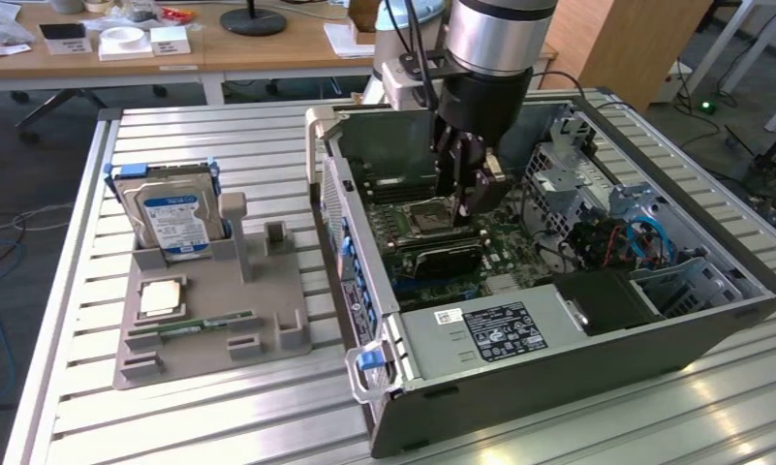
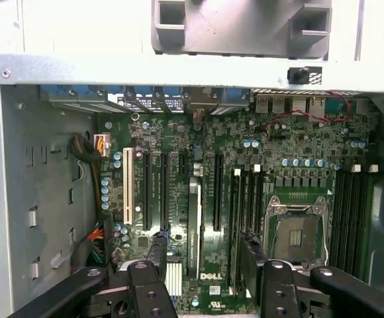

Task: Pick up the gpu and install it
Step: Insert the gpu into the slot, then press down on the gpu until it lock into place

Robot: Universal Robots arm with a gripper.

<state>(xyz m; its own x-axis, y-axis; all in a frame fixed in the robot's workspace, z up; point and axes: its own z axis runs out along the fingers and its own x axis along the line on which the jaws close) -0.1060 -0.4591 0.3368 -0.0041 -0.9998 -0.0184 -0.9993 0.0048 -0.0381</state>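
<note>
Inside the open computer case (image 1: 698, 320), the gripper (image 2: 202, 262) hangs over the motherboard (image 2: 245, 165) with its fingers (image 2: 153, 262) spread apart, the gpu (image 2: 194, 228) standing on edge between them in a slot.

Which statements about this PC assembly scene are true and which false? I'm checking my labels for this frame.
1. The end effector is down inside the open computer case. True.
2. The hard drive lies flat inside the case. False: it stands upright in the gray holder on the table, at the exterior view's left.
3. A green memory stick lies on the gray holder. True.
4. The case is closed by a side panel. False: it is open, and the motherboard is exposed.
</note>
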